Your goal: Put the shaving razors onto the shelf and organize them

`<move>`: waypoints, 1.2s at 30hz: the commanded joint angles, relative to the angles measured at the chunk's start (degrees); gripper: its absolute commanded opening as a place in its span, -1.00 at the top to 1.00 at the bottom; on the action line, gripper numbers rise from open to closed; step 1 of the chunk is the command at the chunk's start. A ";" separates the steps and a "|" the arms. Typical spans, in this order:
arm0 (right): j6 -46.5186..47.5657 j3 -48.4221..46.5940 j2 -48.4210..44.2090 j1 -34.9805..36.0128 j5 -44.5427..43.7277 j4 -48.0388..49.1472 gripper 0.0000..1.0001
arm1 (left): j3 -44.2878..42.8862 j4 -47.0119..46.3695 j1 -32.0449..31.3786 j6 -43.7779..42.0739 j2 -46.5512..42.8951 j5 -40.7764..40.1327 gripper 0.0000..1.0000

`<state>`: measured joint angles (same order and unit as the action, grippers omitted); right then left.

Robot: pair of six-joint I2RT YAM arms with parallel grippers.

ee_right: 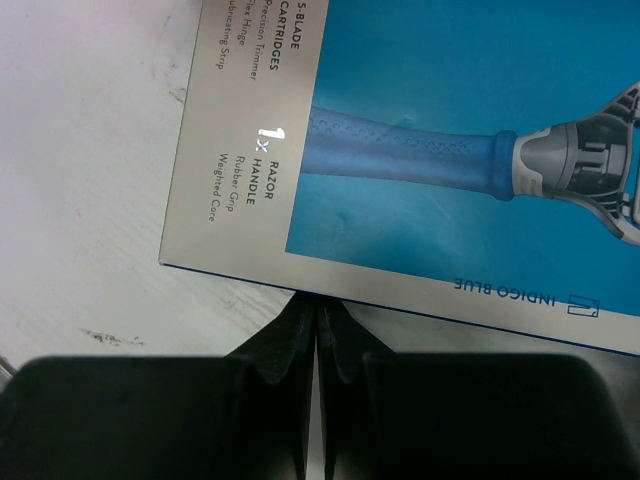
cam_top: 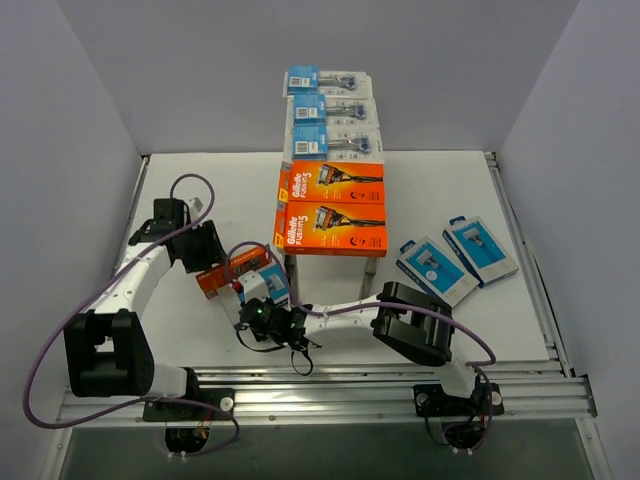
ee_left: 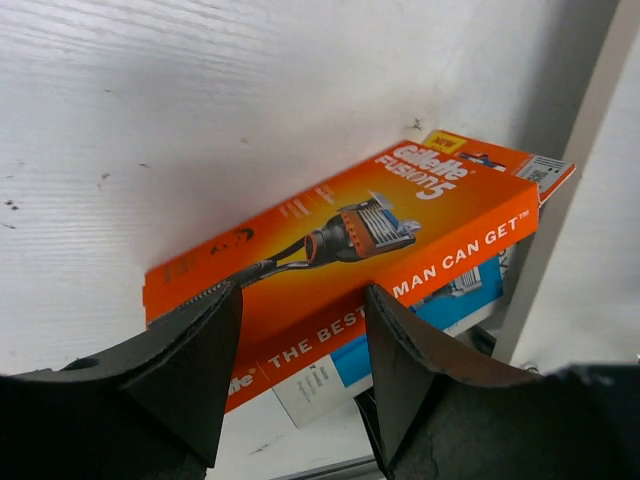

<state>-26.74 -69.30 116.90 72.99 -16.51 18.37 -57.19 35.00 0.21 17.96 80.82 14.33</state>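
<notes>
Orange box [ee_left: 330, 250]: glossy cardboard. Blue-and-white box [ee_right: 420, 100]: smooth satin card. Table [ee_left: 200, 120]: white, matt, grainy, scuffed.

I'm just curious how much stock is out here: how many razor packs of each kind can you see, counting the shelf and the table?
Orange boxes: 3
Clear blister packs with blue cards: 3
Blue-and-white boxes: 3
Total: 9
</notes>
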 commanded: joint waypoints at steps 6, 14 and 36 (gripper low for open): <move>-0.68 0.83 -0.27 -2.42 -3.09 -0.09 1.00 | 1.99 5.95 -2.23 2.35 -2.51 2.37 -0.20; -0.68 1.62 -1.15 -2.33 -3.17 0.00 1.00 | -1.34 7.88 -2.05 -0.11 -0.31 0.44 -0.21; -0.24 2.32 -4.23 -0.83 -3.61 -1.76 0.64 | -1.28 8.15 6.73 13.39 -7.95 3.68 -0.41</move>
<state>-26.37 -67.92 115.94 72.05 -17.98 18.48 -61.21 43.75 3.86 24.14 75.96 15.05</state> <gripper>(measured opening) 0.173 0.701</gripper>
